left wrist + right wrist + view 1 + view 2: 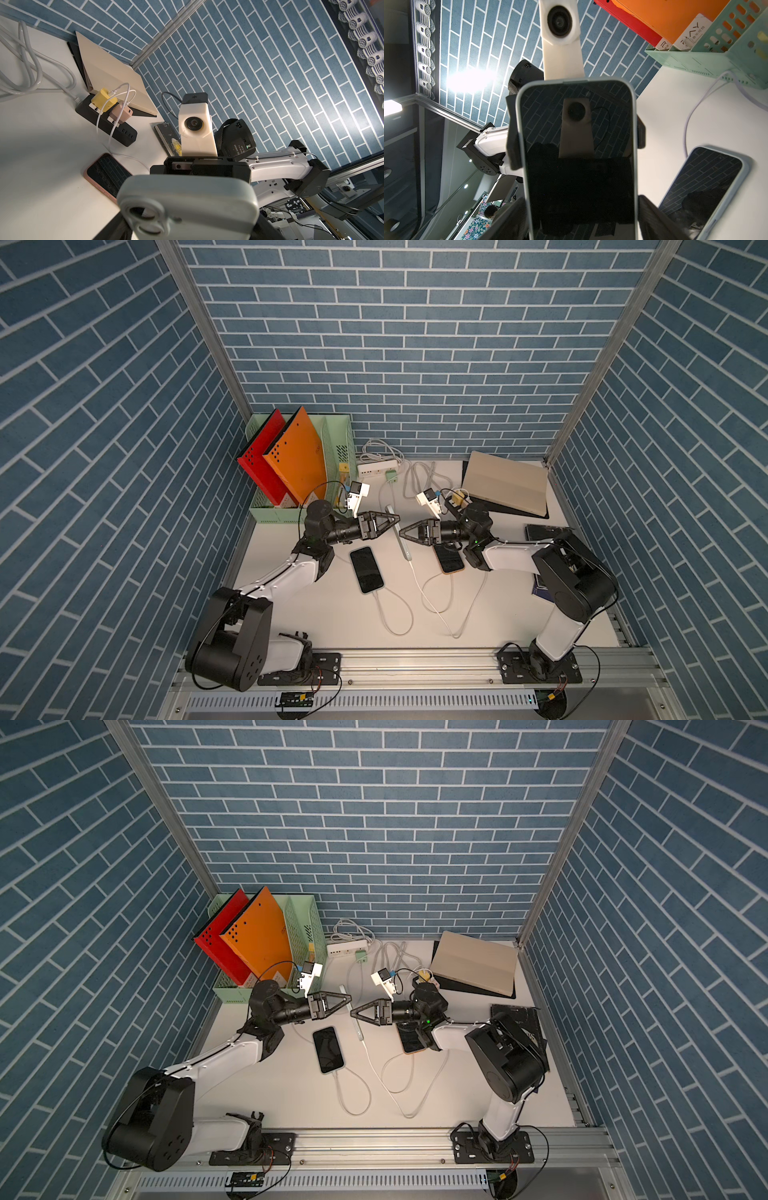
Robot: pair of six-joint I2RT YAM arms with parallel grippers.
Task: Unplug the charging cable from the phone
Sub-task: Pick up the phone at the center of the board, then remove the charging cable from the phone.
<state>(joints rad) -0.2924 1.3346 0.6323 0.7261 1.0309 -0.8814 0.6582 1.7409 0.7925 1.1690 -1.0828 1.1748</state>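
Two end effectors meet tip to tip over the middle of the surface point(324, 614), and three phones are out.

At far left stands one green file rack point(270, 514) with two folders in it, a red folder point(257, 464) and an orange folder point(297, 456). Right of it a dark phone point(366, 570) lies flat, trailing a looped cable point(397, 634). One white power strip point(376, 467) sits by the far wall.

At centre, the left end effector point(395, 524) is clamped on the phone point(579, 166), held on edge off the surface with its screen facing right. A white charging cable point(415, 574) hangs from the phone's near end.

The right end effector point(404, 533) has its jaws spread either side of that same phone, and I cannot tell whether they press on it. Under that arm lies the pink-cased phone point(108, 176) with a third cable point(451, 589). Just behind it, one black power strip point(116, 126) carries two chargers, a yellow charger point(104, 100) and a pink charger point(121, 113).
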